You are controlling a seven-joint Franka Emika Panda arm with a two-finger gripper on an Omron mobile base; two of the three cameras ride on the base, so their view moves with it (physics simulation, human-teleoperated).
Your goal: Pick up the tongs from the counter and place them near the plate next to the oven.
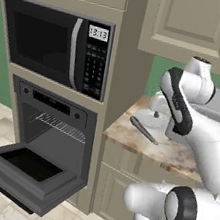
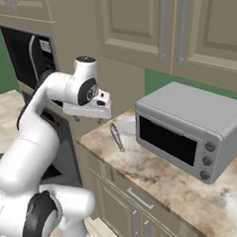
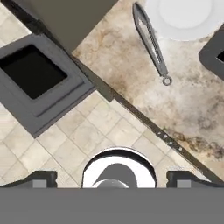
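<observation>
Tongs at rest beside the plate, tool withdrawn.
The tongs [image 3: 151,41] lie on the tabletop [image 3: 131,70] just beside the white plate [image 3: 183,17], near the open oven [image 1: 43,156]; the tool [image 3: 111,179] hangs above, spread wide and empty, so placement appears complete.

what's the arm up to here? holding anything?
Nothing is held. The tongs lie flat on the counter, right beside the white plate at the end next to the oven, whose door hangs open. The gripper sits above the counter's edge and the floor with its jaws apart and nothing between them, clear of the tongs. A silver countertop oven stands further along the counter. Judging by the layout, the tongs already rest near the plate.
</observation>
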